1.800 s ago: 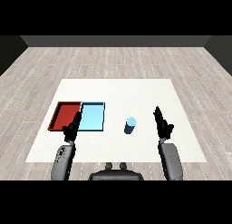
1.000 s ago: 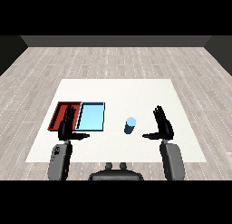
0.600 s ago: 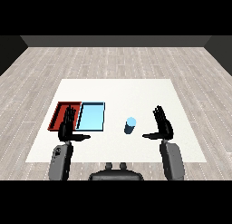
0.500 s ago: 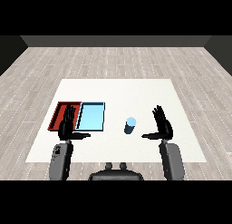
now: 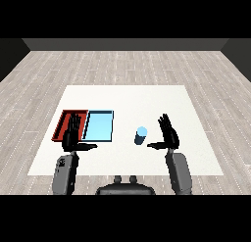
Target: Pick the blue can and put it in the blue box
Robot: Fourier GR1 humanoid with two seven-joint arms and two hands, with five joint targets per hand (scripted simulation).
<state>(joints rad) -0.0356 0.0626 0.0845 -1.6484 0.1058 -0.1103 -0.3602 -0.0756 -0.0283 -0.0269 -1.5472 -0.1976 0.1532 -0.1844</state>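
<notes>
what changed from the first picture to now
The right hand opened out, fingers spread and thumb pointing toward the blue can, and shifted slightly left toward it without touching. The left hand also spread its fingers and shifted slightly left over the red tray. The can and the light blue tray stayed put; nothing was grasped.

Right hand (image 5: 169, 135) spread, thumb toward the can (image 5: 141, 135) standing just to its left, apart. Left hand (image 5: 72, 134) spread over the red tray (image 5: 62, 119), blue tray (image 5: 99, 125) just right.
</notes>
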